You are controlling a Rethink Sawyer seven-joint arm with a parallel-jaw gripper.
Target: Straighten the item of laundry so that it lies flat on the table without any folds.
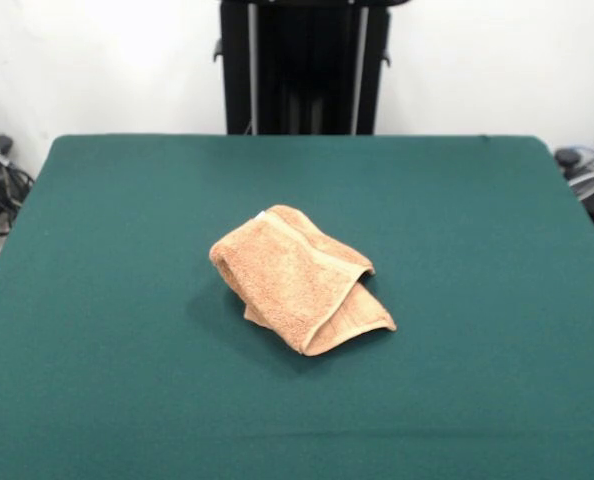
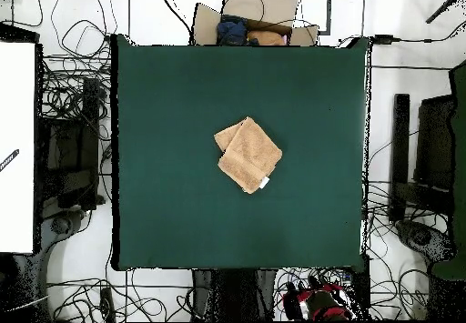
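Note:
The item of laundry [image 1: 297,278] is a peach-orange terry towel, folded over on itself into a thick bundle near the middle of the table [image 1: 127,250]. One flap lies across the top, and a lower layer pokes out toward the near right. From overhead the towel [image 2: 248,155] reads as a tilted, doubled-up square on the green table [image 2: 164,110], with a small white tag [image 2: 264,183] at its lower corner. No gripper shows in the front view.
A black pedestal column [image 1: 302,65] stands behind the table's far edge. Overhead, a cardboard box [image 2: 246,24] with things in it sits past one table edge, cables [image 2: 73,83] cover the floor, and a red and black arm part [image 2: 314,301] lies beyond the bottom edge.

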